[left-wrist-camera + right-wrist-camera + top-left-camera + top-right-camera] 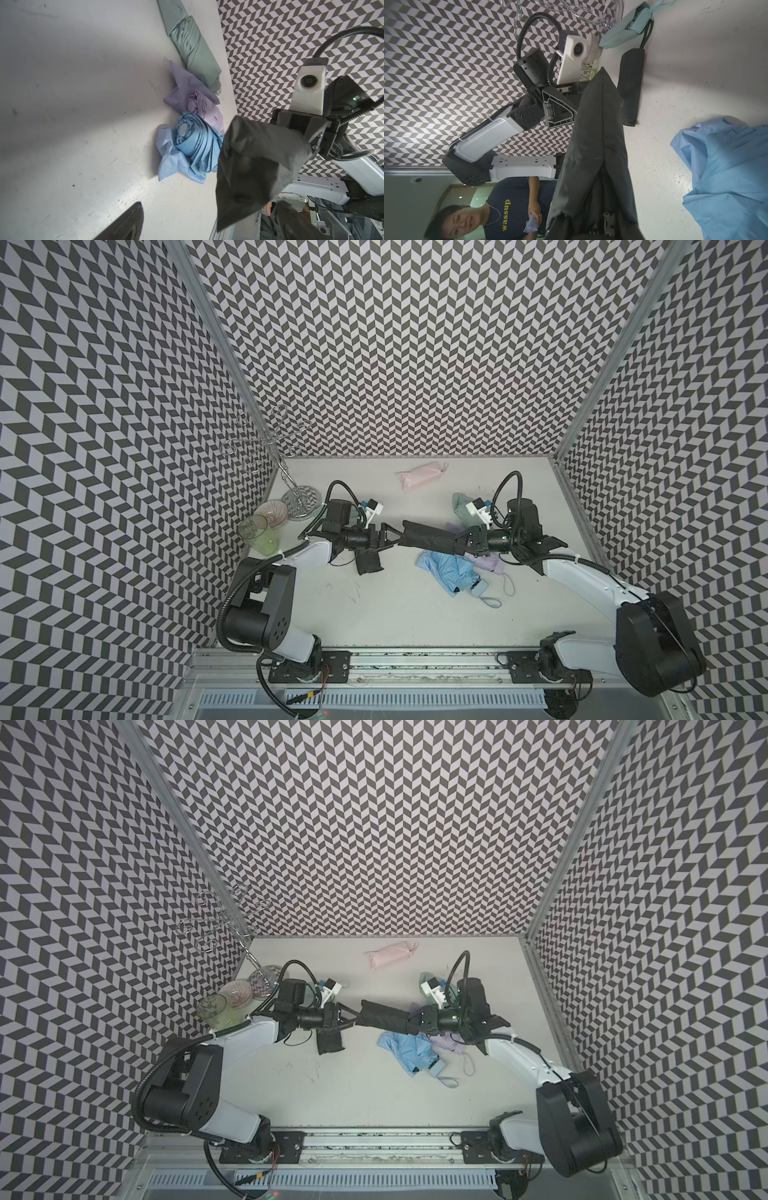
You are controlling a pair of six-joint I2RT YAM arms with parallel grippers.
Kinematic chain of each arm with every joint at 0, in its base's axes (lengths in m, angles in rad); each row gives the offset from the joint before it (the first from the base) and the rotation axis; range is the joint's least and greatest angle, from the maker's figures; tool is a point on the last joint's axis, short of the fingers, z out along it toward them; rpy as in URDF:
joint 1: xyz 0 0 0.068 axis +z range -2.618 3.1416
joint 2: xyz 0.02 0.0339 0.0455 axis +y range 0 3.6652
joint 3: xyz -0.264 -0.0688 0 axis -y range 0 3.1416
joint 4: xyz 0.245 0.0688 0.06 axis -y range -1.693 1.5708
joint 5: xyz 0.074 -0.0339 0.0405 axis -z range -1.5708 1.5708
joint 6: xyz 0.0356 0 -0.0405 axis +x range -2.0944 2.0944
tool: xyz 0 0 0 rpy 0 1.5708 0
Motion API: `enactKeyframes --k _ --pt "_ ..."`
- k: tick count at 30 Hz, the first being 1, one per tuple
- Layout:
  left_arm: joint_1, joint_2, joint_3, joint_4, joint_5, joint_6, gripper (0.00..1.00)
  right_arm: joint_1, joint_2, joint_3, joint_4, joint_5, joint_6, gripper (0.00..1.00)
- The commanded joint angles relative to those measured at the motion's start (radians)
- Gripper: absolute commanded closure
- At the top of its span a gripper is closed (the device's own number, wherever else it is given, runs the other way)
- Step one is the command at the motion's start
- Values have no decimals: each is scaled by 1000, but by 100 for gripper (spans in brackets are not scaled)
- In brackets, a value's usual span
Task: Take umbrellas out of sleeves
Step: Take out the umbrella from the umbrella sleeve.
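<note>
Held item: the black sleeved umbrella (430,540), a short compact one in a dull fabric cover, hangs above mid-table, nearly level, spanning the gap between the two arms.
Right arm: the right gripper (459,546) is clamped tight on that umbrella's right end. The right wrist view shows the cover's mouth gaping there, with dark folds inside.
Left arm: the left gripper (398,539) has its fingers spread wide and holds nothing. The closed tip of the black sleeve (253,162) sits between them, and I cannot tell whether it touches either finger.
Second black umbrella (369,566): flat on the grey table (395,614), just near of the left gripper and partly under that arm.
Pink pleated umbrella (422,475): alone at the far middle.
Mint folded umbrella (460,506): far right, beside the right wrist.
Second mint umbrella (620,33): far left by the stand, mostly hidden in both top views.
Light blue umbrella (451,572): loose fabric, lying below the held one, its wrist loop trailing toward the near side.
Lavender umbrella (492,564): touching the light blue one on its right, partly under the right gripper.
Left edge: a clear green drinking glass (259,536), a pink ribbed glass (274,512) and a chrome wire stand (300,501), close together.
</note>
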Motion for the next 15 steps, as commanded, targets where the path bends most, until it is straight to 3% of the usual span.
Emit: enactKeyframes --k 1,6,15 --pt "2 -62 40 68 30 -26 0 -14 -33 23 76 -95 4 100" --pt "2 -115 61 103 53 -39 0 -16 -26 98 -7 -140 -45 100" --pt "-14 -118 68 65 54 20 0 -2 -14 116 19 -173 -10 100"
